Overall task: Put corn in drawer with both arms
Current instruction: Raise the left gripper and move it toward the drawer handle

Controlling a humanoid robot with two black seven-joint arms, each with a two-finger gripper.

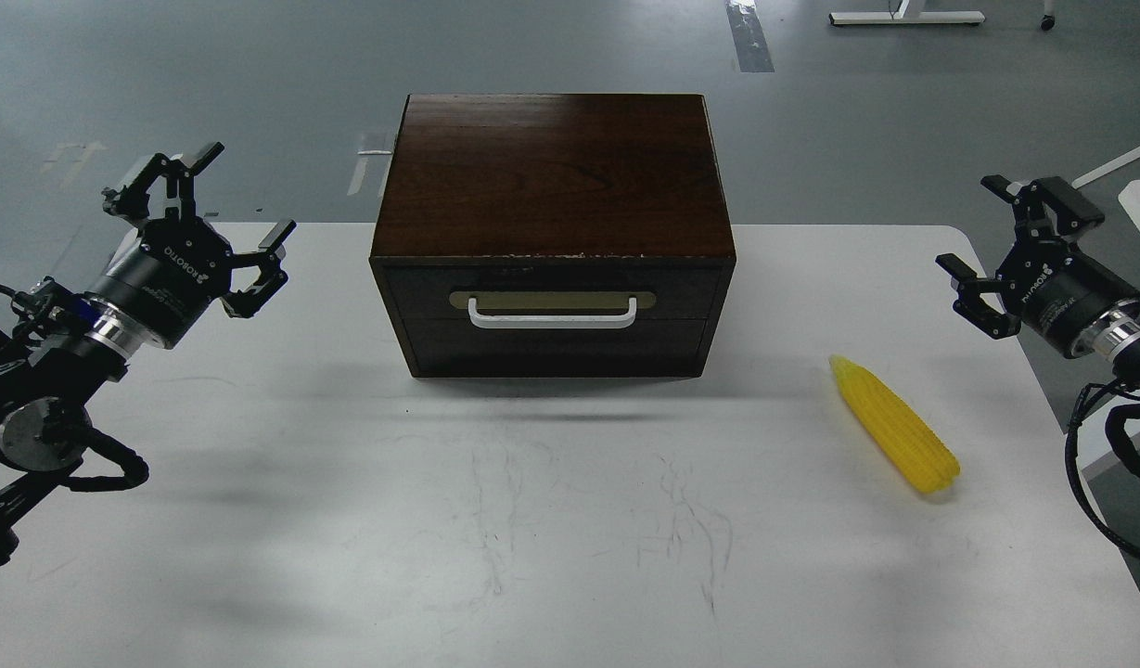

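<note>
Brown drawer (pixel 551 311) closed | corn (pixel 894 425) on table (pixel 347 520) | left fingers (pixel 219 215), right fingers (pixel 987 250) released

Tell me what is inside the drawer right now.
Cannot tell: the drawer is closed, hiding its inside. The corn lies outside on the table, to its right.
</note>
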